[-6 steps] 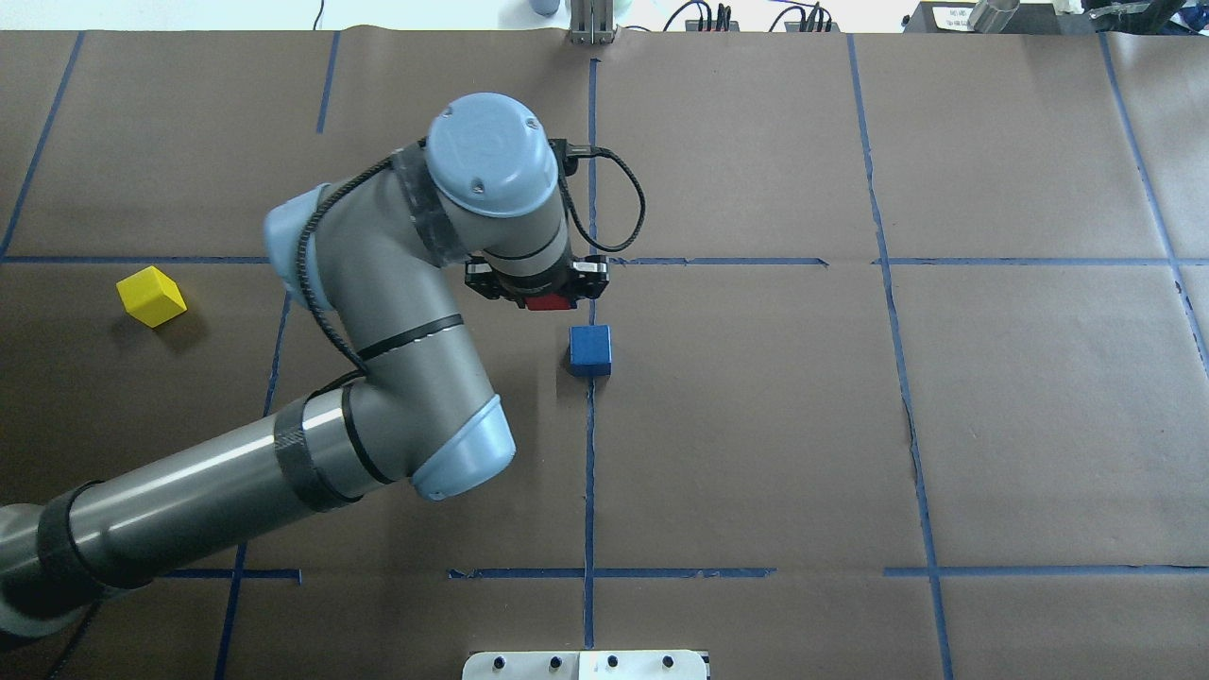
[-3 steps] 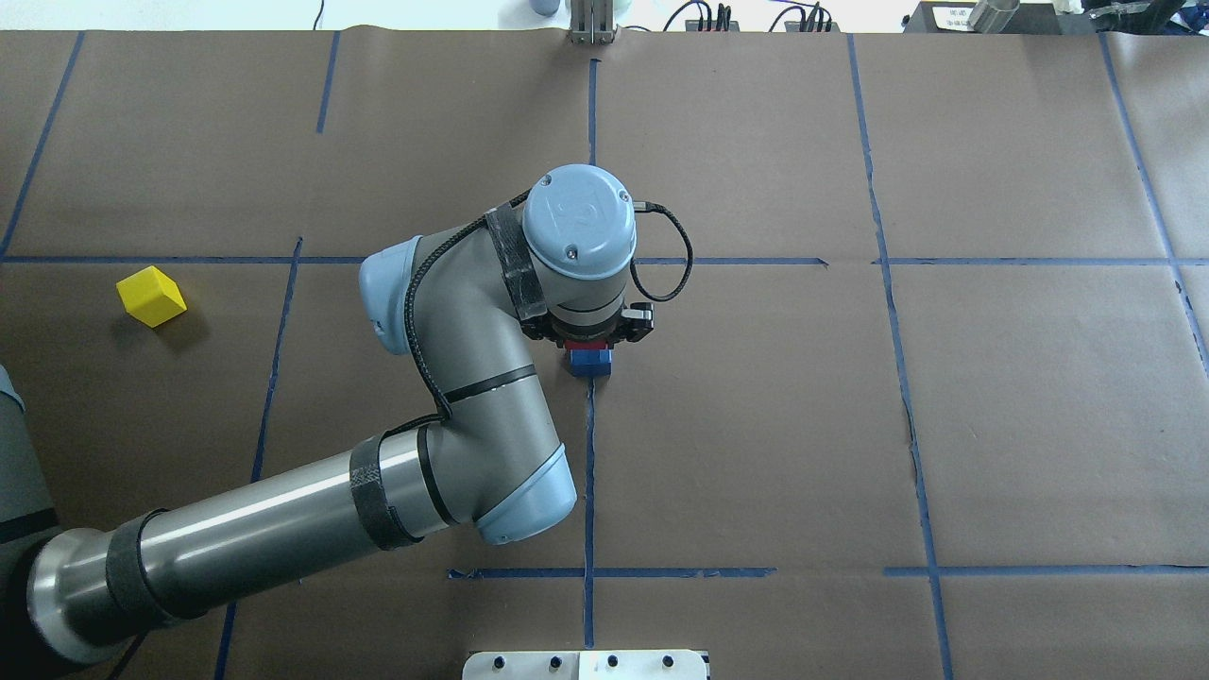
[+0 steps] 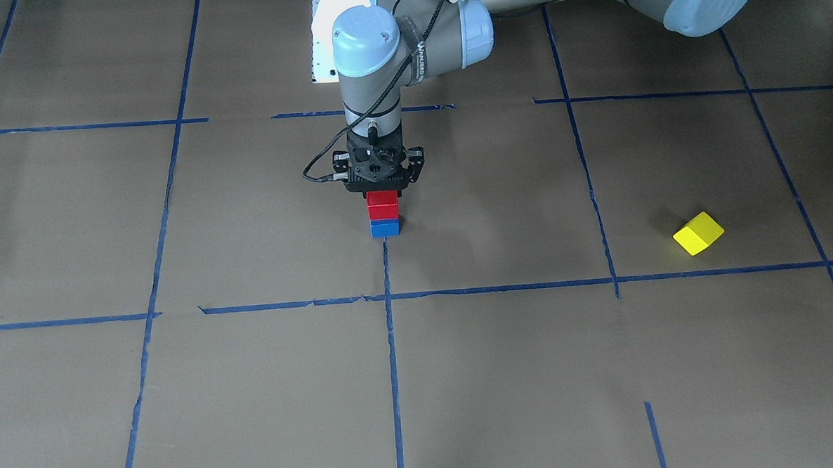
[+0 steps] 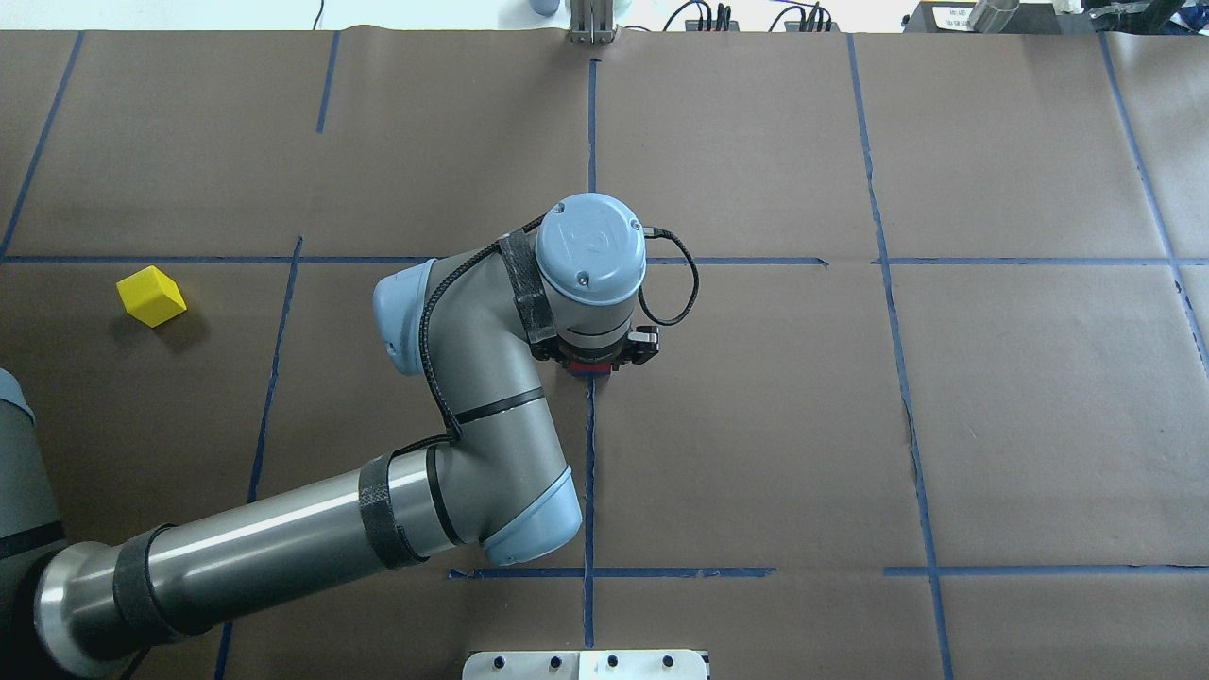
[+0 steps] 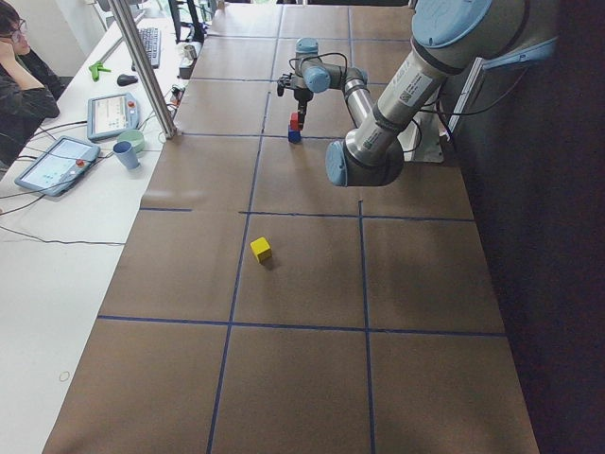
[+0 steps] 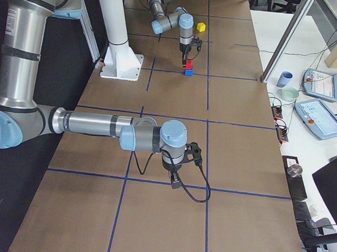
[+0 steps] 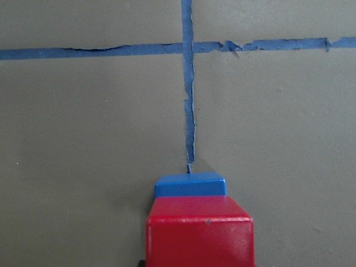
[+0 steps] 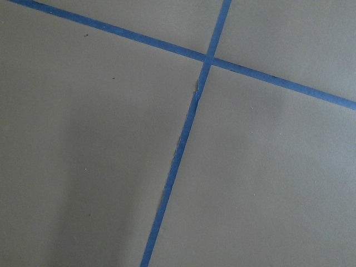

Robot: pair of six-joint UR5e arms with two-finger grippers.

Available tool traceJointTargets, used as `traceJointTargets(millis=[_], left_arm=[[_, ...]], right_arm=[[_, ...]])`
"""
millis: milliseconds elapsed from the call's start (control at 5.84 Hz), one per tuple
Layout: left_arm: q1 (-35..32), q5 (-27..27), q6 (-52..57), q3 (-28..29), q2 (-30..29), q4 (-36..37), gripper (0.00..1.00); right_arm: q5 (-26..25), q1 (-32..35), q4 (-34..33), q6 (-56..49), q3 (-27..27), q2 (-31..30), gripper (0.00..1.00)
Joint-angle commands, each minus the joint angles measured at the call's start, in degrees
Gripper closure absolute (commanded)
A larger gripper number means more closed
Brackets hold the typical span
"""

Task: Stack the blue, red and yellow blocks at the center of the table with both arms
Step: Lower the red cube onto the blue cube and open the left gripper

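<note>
The blue block [image 3: 385, 228] sits at the center of the table, at the end of a blue tape line [image 3: 388, 284]. The red block [image 3: 382, 209] rests squarely on top of it, and my left gripper [image 3: 382, 195] is shut on the red block from above. The left wrist view shows the red block [image 7: 199, 239] close up over the blue block [image 7: 191, 185]. From overhead only a red sliver [image 4: 591, 369] shows under the wrist. The yellow block [image 4: 151, 296] lies tilted far out on my left side. My right gripper [image 6: 176, 180] hovers low over bare paper; I cannot tell whether it is open.
The white pedestal base [image 4: 586, 664] sits at the table's near edge. A side table with tablets [image 5: 57, 161], cups [image 5: 124, 153] and a seated person [image 5: 21, 85] runs along the far edge. Brown paper with blue tape lines covers the table.
My left arm carried the red block toward the robot's side, from just beyond the blue block to directly above it, and lowered it onto the blue block. The yellow block stayed put.
</note>
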Motion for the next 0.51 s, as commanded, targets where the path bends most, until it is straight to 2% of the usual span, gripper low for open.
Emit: traceJointTargets(millis=[0, 342], left_arm=[[0.0, -0.2, -0.1, 0.3, 0.0, 0.0, 0.91], [-0.3, -0.2, -1.3, 0.4, 0.1, -0.2, 0.89]], right_arm=[[0.0, 0.0, 0.0, 0.0, 0.0, 0.0, 0.01], [0.0, 0.0, 0.0, 0.0, 0.0, 0.1, 0.01]])
